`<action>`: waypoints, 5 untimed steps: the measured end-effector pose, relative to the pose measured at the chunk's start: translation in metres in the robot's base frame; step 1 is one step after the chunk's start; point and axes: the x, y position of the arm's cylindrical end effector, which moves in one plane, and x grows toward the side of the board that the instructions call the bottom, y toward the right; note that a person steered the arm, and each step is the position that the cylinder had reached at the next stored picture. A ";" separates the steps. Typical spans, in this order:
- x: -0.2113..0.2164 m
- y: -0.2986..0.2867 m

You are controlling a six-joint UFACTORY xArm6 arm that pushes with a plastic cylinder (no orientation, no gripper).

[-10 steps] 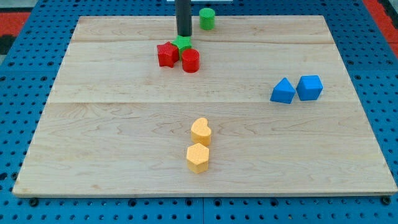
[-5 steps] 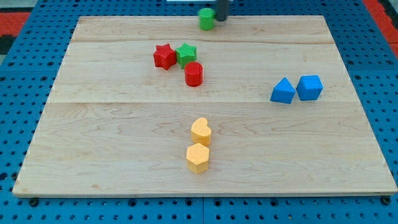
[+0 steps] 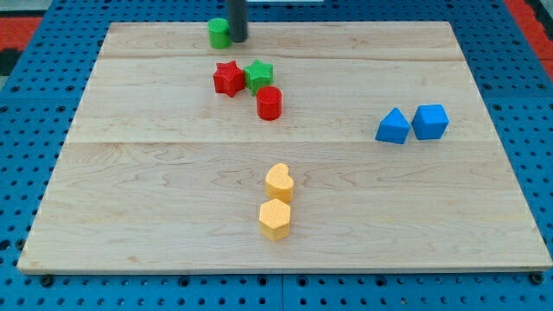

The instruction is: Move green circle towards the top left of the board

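A: Where is the green circle [image 3: 219,34]?

B: Near the board's [image 3: 155,181] top edge, left of centre. The rod's tip [image 3: 238,39] touches its right side.

A: Finger state?

B: The rod has no fingers, so none can be told.

A: Other blocks?

B: Red star [image 3: 228,78], green star [image 3: 258,74] and red cylinder [image 3: 269,103] cluster below; two blue blocks [image 3: 412,123] right; two yellow blocks [image 3: 276,203] low centre.

On the table [image 3: 484,207], my tip [image 3: 238,39] touches the green circle's [image 3: 219,34] right side near the view's top. Below them cluster the red star [image 3: 228,78], green star [image 3: 258,74] and red cylinder [image 3: 269,103]. The blue pair [image 3: 413,123] lies right; the yellow pair [image 3: 276,201] sits toward the bottom.
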 end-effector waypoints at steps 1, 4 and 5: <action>-0.010 -0.003; 0.020 -0.051; 0.049 -0.012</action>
